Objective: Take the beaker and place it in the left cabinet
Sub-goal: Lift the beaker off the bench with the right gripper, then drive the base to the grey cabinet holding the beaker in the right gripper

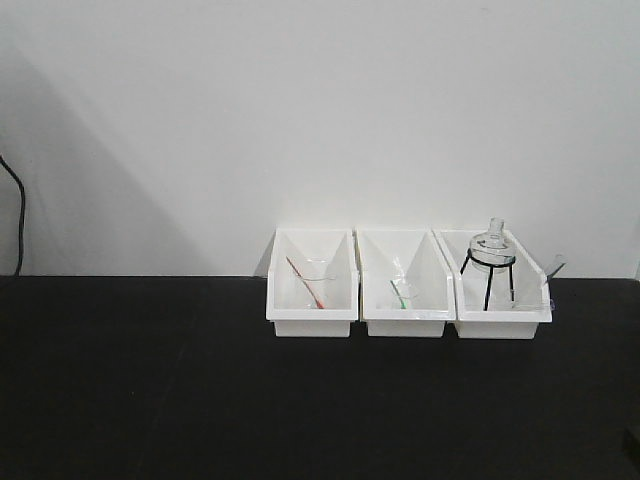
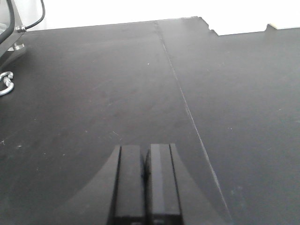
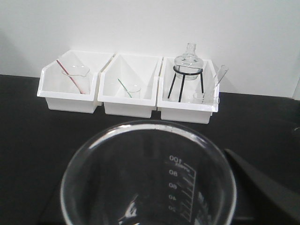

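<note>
Front view: three white bins [image 1: 405,322] side by side on the black surface [image 1: 130,380], backed against a pale wall, glass flask [image 1: 495,245] in the rightmost.

Left wrist view: left gripper [image 2: 145,161] clenched on nothing, fingers pressed together above bare surface.

Right wrist view: beaker [image 3: 183,183] filling the foreground, grasped in the right gripper [image 3: 150,215], one dark finger [image 3: 267,187] against its right wall, well apart from the bins.

Your left gripper [image 2: 145,151] shows two flat, glossy black fingers [image 2: 130,183] with squared tips; on the right, you see one matte dark finger [image 3: 265,187], wedge-shaped.
</note>
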`<state>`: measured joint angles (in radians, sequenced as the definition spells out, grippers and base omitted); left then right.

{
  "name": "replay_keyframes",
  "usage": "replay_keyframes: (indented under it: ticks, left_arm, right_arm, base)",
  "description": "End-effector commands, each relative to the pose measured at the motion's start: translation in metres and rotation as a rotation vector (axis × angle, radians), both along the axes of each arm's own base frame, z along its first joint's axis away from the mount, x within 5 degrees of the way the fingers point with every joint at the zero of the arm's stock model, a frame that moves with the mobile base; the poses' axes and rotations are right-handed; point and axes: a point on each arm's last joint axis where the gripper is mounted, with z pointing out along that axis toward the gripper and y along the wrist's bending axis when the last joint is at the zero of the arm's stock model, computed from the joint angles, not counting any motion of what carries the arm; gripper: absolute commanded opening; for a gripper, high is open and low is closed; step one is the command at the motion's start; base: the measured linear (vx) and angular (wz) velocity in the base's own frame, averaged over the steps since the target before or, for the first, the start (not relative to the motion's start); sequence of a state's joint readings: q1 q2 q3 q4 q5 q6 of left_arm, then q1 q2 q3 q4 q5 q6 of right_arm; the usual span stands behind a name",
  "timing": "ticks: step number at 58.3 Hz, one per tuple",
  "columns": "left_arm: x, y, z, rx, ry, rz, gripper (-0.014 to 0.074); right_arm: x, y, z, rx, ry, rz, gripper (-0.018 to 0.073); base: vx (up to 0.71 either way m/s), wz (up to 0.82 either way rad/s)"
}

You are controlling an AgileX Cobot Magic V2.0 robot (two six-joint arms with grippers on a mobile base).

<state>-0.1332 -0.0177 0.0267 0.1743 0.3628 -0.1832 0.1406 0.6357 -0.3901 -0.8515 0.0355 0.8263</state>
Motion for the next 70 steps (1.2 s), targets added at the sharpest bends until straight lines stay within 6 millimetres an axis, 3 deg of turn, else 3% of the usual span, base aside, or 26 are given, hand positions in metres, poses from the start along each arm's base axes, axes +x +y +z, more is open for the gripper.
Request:
replay_keyframes:
  ticks: [1, 38, 70]
  left_arm:
    - [0.0006, -0.0011, 0.0112, -0.016, -0.096, -0.011, 0.0004]
    - [0.0006, -0.0011, 0.0112, -0.016, -0.096, -0.011, 0.0004]
    - [0.0006, -0.0011, 0.0112, -0.016, -0.096, -0.011, 0.0004]
  right_arm:
    - [0.0007, 0.0045, 0.0136, -0.019, -0.075, 0.053, -0.0004]
    - [0.0007, 0.0043, 0.0134, -0.019, -0.073, 0.051, -0.0004]
    - [0.0007, 0.0043, 0.0134, -0.019, -0.073, 0.051, -0.0004]
  base:
    - [0.0, 0.0]
    - [-0.01, 0.06]
    - [-0.12, 0.53]
